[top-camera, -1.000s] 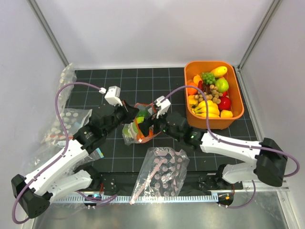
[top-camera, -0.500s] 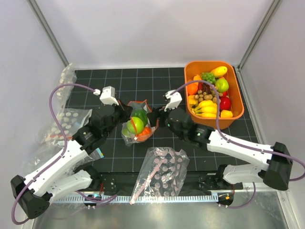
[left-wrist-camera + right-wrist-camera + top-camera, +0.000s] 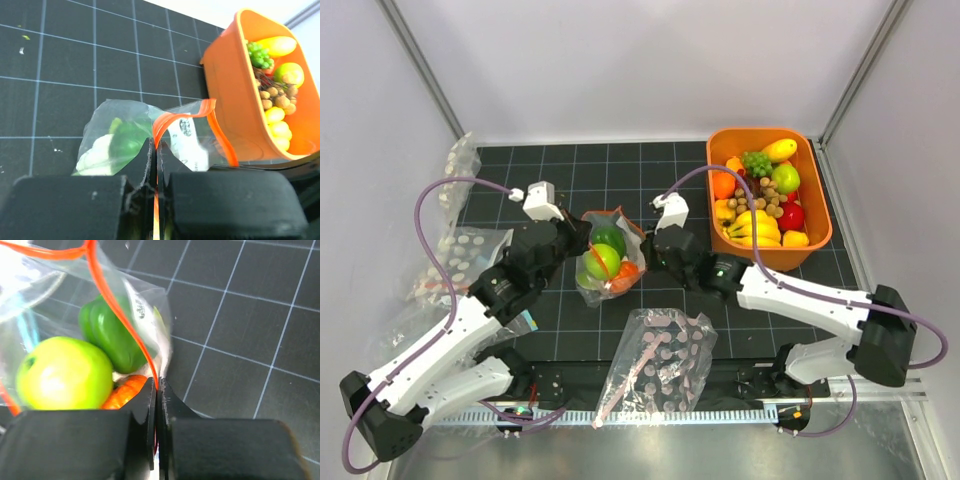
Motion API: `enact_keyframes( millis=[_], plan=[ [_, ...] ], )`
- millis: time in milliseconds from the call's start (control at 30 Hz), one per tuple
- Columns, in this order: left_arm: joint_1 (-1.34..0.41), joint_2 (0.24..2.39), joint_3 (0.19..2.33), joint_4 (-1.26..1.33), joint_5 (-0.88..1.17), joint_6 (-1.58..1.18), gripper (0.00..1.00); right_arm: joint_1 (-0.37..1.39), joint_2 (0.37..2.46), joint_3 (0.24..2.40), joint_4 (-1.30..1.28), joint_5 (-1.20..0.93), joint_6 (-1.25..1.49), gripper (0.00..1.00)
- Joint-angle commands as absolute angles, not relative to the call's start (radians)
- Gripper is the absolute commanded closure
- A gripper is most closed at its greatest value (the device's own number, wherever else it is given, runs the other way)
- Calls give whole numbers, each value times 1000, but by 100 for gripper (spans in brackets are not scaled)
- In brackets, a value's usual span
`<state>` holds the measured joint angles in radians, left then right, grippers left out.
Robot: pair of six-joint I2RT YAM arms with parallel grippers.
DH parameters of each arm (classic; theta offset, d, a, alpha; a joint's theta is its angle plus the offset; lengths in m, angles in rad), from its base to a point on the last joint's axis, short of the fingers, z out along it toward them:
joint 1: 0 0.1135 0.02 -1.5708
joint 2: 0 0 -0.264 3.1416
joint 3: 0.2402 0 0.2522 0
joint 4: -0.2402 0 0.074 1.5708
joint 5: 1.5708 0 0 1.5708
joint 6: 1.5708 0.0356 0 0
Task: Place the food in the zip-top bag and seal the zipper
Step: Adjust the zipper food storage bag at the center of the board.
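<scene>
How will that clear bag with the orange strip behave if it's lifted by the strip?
Probably floppy: the bag is thin and wrinkled, so it should sag. The round food inside will likely roll to the bottom.

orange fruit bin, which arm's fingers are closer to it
Right. The right fingers pinch the zip-top bag on its side facing the orange bin; the left fingers pinch its far side, the bag lying between them and the bin.

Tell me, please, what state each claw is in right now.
Left claw: shut on the zipper of the zip-top bag.
Right claw: shut on the zipper too, opposite side.
</scene>
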<state>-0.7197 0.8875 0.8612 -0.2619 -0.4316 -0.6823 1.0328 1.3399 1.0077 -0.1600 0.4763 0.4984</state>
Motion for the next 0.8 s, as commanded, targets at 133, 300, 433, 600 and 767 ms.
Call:
enact_keyframes(
  millis=[133, 300, 433, 600, 767],
  plan=[
    [-735, 943, 890, -104, -94, -690, 100, 1034, 1118, 971, -77, 494, 453, 99],
    [-796, 1080, 959, -68, 49, -646, 87, 1035, 1109, 968, -74, 492, 434, 99],
    [-801, 1115, 973, -64, 121, -641, 32, 1032, 1135, 983, -101, 551, 445, 99],
    [-799, 1085, 954, -63, 59, -623, 9, 1014, 1128, 970, -95, 569, 466, 99],
    [-799, 1066, 950, -97, -21, -620, 18, 977, 1126, 954, -92, 560, 485, 99]
  ],
)
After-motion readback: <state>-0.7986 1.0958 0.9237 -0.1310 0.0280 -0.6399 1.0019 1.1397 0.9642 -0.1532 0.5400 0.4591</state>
